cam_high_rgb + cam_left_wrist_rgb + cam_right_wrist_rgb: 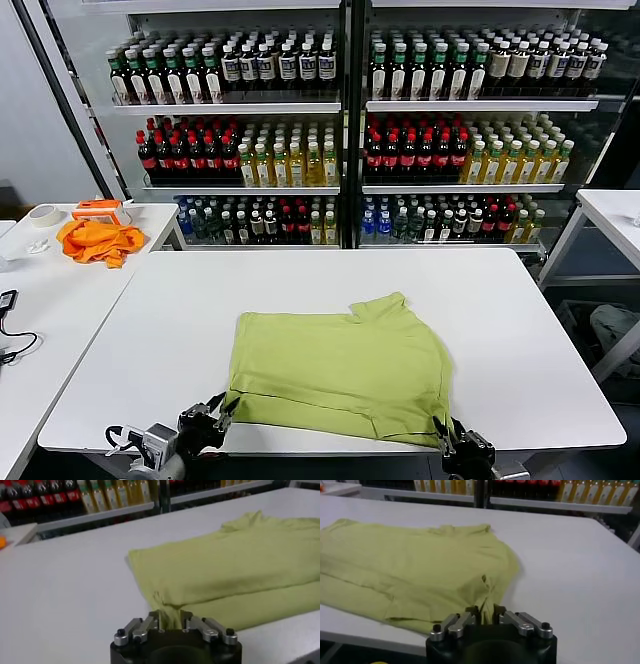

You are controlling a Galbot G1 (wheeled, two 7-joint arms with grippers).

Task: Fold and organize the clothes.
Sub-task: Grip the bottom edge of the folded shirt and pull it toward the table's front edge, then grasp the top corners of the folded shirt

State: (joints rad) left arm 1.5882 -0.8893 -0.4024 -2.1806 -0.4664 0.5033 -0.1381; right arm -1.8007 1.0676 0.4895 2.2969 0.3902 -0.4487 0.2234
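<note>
Garment: the lime T-shirt [340, 365] lies flat on the white table [520, 330], toward its near edge and roughly centred; it appears partly folded already, with a doubled layer along the near hem and a sleeve sticking out at the far right.
Long axis: runs left to right across the table, parallel to the near edge.
Left gripper [218, 410]: at the near-left corner of the shirt, jaws opening to release a bunched tuck of fabric, as the left wrist view shows [170, 625].
Right gripper [447, 432]: at the near-right corner, jaws likewise releasing a gather of cloth [487, 614].
Key relation: the whole body of the shirt lies forward of both sets of jaws, away from the robot; each arm is releasing its own nearest corner, neither favoured.
Judgement: the near edge is being let go with a fold already made; in the next fold, uneven lift between the arms risks a skewed crease.
Surroundings: orange cloth [98, 241] on the side table [40, 300], well apart; bottle shelves [340, 120] behind.
</note>
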